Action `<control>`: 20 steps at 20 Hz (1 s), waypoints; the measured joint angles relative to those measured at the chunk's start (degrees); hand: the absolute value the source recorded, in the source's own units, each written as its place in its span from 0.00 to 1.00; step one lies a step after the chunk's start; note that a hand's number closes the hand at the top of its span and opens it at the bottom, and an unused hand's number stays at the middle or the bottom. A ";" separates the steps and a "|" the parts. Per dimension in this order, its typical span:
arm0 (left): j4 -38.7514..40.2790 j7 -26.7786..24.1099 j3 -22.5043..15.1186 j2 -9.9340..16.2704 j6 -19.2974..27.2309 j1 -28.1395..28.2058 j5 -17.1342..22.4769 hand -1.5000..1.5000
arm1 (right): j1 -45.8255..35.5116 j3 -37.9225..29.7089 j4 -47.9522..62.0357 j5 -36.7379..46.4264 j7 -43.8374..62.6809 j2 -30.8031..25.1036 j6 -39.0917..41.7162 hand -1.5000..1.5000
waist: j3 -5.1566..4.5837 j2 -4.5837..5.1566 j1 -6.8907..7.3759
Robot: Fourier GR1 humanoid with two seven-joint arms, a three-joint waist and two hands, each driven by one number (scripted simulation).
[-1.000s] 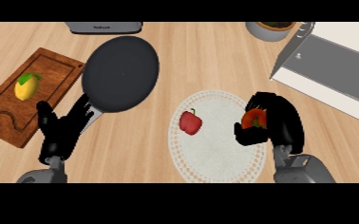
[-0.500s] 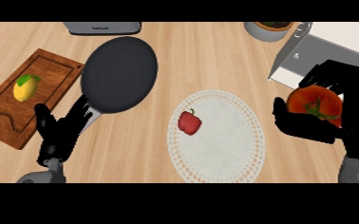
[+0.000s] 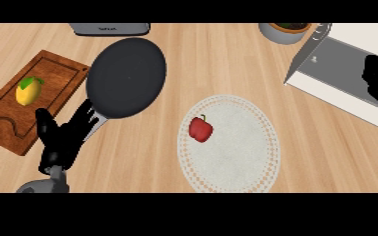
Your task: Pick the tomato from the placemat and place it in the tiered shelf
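The round white placemat (image 3: 240, 152) lies on the wooden counter with a red bell pepper (image 3: 200, 128) on its left part. No tomato shows anywhere in the view. The white and grey tiered shelf (image 3: 332, 75) stands at the right edge. Only a black sliver of my right hand (image 3: 370, 77) shows, over the shelf at the view's right border; whatever it holds is hidden. My left hand (image 3: 63, 137) rests open at the lower left, fingers up, beside the pan's handle.
A dark round pan (image 3: 127, 77) lies left of centre. A wooden cutting board (image 3: 52, 70) at the left carries a yellow lemon (image 3: 27, 90). A grey toaster (image 3: 111, 28) and a grey pot (image 3: 284, 31) stand along the far edge.
My right hand carried the tomato up off the placemat and rightward to the shelf, passing mostly out of view; the tomato no longer shows. The left hand stayed put.
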 measured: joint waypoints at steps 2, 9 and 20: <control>-0.02 0.58 -0.32 -0.31 0.75 -0.47 -0.63 0.50 | -2.85 -3.37 3.03 -1.68 -0.59 -1.97 1.03 1.00 | 0.00 0.04 0.07; 0.27 0.57 -0.35 -0.50 0.41 -1.14 -0.77 0.50 | -9.74 -12.22 15.20 -5.90 -4.72 -9.83 4.12 1.00 | 0.03 0.20 0.39; -1.33 1.81 -0.31 -0.69 -0.11 -0.13 -0.77 0.50 | -13.42 -15.82 34.48 -9.28 -14.91 -18.10 7.87 1.00 | 0.04 0.34 0.65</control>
